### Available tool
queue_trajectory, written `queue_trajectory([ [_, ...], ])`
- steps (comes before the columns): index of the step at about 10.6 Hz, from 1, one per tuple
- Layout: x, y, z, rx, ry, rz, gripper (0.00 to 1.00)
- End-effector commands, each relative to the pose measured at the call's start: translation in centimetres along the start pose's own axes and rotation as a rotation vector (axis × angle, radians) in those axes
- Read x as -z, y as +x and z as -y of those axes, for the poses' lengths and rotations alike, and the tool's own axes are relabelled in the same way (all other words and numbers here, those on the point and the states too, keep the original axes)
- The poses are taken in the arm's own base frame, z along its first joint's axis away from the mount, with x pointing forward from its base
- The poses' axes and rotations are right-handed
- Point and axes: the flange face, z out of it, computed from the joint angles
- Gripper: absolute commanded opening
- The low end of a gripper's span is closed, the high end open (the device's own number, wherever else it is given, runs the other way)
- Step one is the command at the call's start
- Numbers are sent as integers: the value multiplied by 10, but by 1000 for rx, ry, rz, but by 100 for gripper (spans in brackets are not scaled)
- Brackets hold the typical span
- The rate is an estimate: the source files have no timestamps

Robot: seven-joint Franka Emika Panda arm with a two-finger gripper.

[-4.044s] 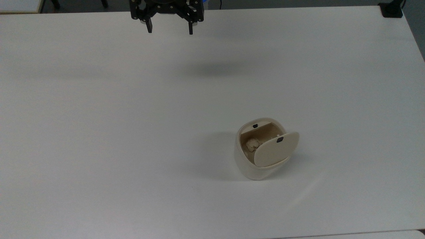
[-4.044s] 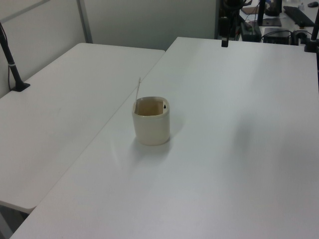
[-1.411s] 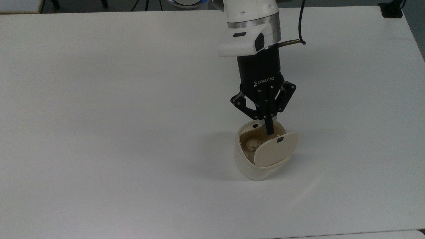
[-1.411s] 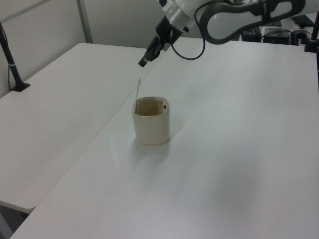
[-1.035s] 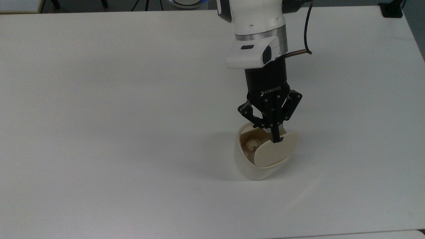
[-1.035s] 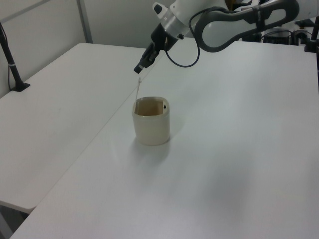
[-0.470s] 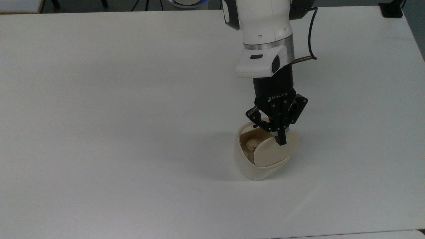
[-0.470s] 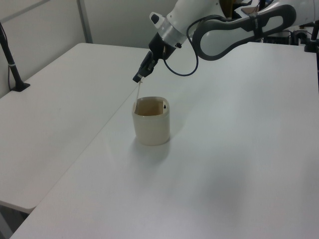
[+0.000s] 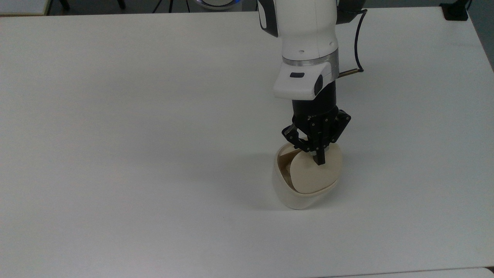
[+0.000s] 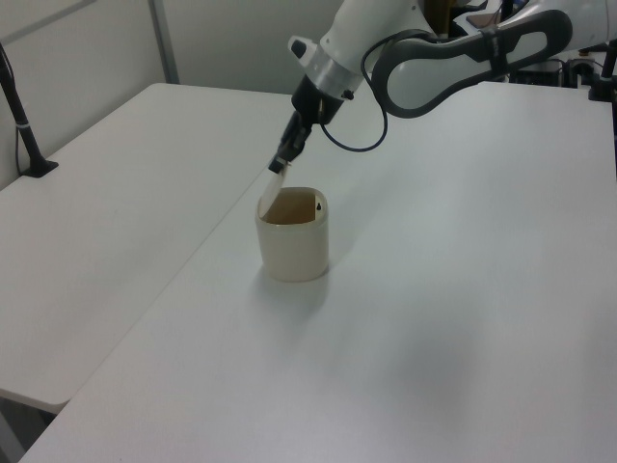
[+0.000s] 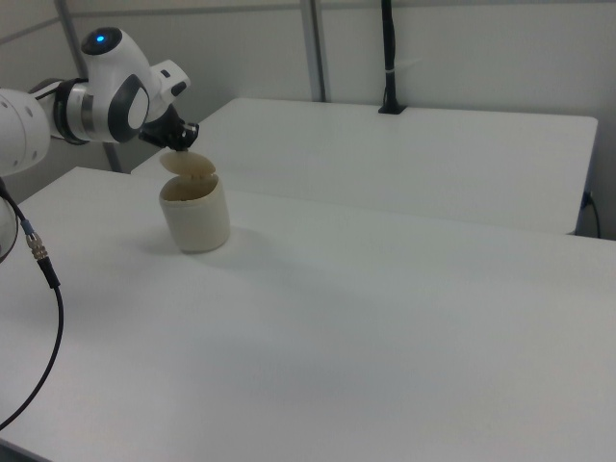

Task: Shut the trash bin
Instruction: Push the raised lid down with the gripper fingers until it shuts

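Pressing my end effector point(image 9: 319, 159), fingers together, seemingly against the half-lowered lid point(image 9: 314, 175) of the trash bin point(image 9: 287, 193) below.

Table point(image 9: 115, 154) bare around trash bin point(image 9: 293, 195); approach seemingly unobstructed.

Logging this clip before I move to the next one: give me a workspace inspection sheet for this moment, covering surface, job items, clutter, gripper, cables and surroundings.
Surface: white table, bare apart from the bin.
Job's things: trash bin upright; its lid tilted partway down, opening not yet covered.
Clutter: nothing seen.
Gripper: gripper shut, fingertips pressing on the lid's upper face.
Cables: black cable looping off the arm's wrist; another black cable at the right view's left.
Surroundings: second white table alongside; black post on the far table; partition walls behind.
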Motion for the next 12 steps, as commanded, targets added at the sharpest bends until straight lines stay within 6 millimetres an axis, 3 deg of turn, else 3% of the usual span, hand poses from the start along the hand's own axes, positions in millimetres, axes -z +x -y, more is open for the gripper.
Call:
queue_trajectory([
  [1,-2,-15,0,9,3,151,0],
  [4,-30,-41,0,22,-3,236,0],
  [9,-42,-53,6,39,-8,271,0],
  [10,-39,-51,6,34,-9,265,0],
  [12,5,-36,-2,17,-14,235,0],
])
